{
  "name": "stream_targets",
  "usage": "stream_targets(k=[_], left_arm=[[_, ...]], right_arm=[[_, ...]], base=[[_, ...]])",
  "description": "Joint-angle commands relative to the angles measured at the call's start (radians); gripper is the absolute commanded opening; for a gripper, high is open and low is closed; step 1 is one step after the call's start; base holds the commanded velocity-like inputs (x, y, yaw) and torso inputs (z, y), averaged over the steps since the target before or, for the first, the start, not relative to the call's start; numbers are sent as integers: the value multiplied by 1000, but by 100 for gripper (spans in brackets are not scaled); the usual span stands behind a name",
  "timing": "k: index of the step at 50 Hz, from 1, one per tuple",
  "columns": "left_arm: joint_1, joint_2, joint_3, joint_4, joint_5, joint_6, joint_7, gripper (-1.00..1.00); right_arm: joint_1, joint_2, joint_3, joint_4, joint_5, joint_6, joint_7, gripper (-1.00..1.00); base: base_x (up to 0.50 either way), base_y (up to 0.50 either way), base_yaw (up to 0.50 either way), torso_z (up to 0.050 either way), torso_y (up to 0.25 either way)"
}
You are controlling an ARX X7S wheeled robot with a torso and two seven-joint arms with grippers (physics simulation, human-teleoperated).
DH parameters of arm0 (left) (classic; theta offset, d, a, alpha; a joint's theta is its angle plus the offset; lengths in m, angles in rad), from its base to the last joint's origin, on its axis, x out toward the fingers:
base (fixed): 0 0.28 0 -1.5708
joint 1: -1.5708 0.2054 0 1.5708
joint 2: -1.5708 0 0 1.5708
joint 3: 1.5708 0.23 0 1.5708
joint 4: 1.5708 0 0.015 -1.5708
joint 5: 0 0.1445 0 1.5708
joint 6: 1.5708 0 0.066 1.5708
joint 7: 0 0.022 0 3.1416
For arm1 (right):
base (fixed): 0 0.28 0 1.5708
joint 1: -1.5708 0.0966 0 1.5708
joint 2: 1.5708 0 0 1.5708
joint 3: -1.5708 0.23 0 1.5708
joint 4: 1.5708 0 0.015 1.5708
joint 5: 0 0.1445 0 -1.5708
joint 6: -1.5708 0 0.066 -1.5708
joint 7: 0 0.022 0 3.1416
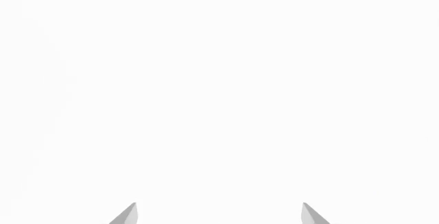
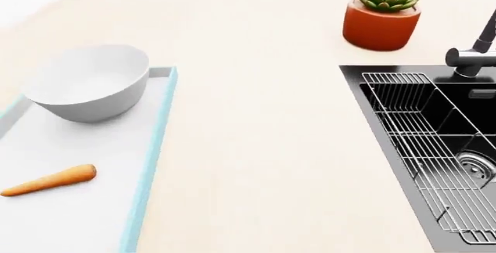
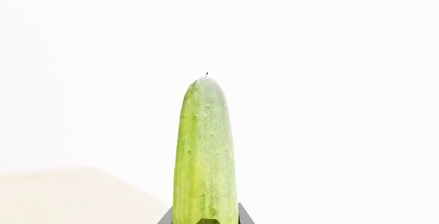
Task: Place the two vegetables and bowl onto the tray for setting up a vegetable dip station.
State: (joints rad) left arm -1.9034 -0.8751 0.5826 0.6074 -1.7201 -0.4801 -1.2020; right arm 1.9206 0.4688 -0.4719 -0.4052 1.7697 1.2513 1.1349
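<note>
The cucumber (image 3: 204, 152) fills the right wrist view, standing straight out from the right gripper (image 3: 204, 220), whose dark jaws are closed on its lower end, with only blank white and a corner of pale countertop behind it. The left gripper (image 1: 218, 215) shows just two grey fingertips, set wide apart with nothing between them, against plain white. In the head view neither arm appears; the tray (image 2: 147, 166) lies at the left on the counter (image 2: 263, 119), with the bowl (image 2: 89, 85) sitting on its far end and the carrot (image 2: 50, 181) lying on its floor nearer the camera, well apart from the bowl. So the cucumber looks like the last piece to bring over. The risks seem to be these: held by one end only, the smooth cucumber could pivot or slip in the grip during the swing across; released from too high, it could roll on the flat floor and cross the low blue rim; lowered carelessly, it could knock the carrot or the bowl. The sink (image 2: 434, 148) and the potted succulent (image 2: 382, 16) lie well clear to the right.
</note>
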Motion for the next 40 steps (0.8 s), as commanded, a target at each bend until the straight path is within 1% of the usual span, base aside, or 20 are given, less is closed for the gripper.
stream_targets(k=[1, 30, 34, 40], left_arm=[[1, 0, -3, 1, -1, -1, -1, 100], [3, 3, -7, 3, -1, -4, -3, 100], [5, 2, -7, 3, 1, -4, -3, 100], [3, 3, -9, 3, -2, -5, -4, 100]], right_arm=[[3, 2, -4, -1, -6, -3, -2, -100], [7, 15, -22, 2, 6, -18, 6, -100], [6, 15, -28, 6, 13, -20, 13, -100], [9, 17, -32, 5, 15, -23, 15, -100]], base=[[133, 500, 0, 0, 0], [135, 500, 0, 0, 1], [-26, 500, 0, 0, 0], [-232, 500, 0, 0, 0]])
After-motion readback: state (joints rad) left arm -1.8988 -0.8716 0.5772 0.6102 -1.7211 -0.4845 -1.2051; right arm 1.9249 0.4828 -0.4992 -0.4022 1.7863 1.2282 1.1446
